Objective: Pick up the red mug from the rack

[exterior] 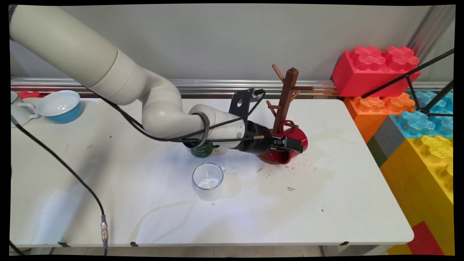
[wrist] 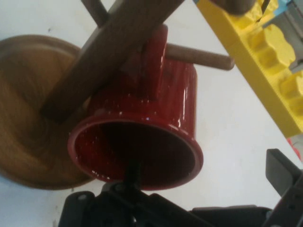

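The black two-finger hand (exterior: 290, 144) is reaching in low from the left and is straddling the rim of a red mug (exterior: 288, 145): in the hand view one finger (wrist: 134, 172) is going down inside the mug's mouth (wrist: 142, 151) while the other finger (wrist: 284, 175) is sitting outside its wall, so the hand is open around the rim. The mug is hanging tilted on its side, its handle (exterior: 286, 123) looped over a low peg (wrist: 201, 56) of the wooden mug tree (exterior: 288, 94), and its body is pressing against the tree's post (wrist: 113, 47) just above the round wooden base (wrist: 28, 118).

The mug tree is standing upright toward the far right part of the white worktop (exterior: 344, 203). A white enamel mug (exterior: 208, 180) is standing upright nearer the camera, left of the red mug and apart from it. A dark green cup (exterior: 202, 150) is showing partly beneath the arm's wrist. At the far left edge, a blue bowl (exterior: 59, 105) with a white inside is standing upright beside a white mug (exterior: 20, 110). Large toy bricks (exterior: 417, 119) in red, orange, blue and yellow are stacked off the worktop's right end.
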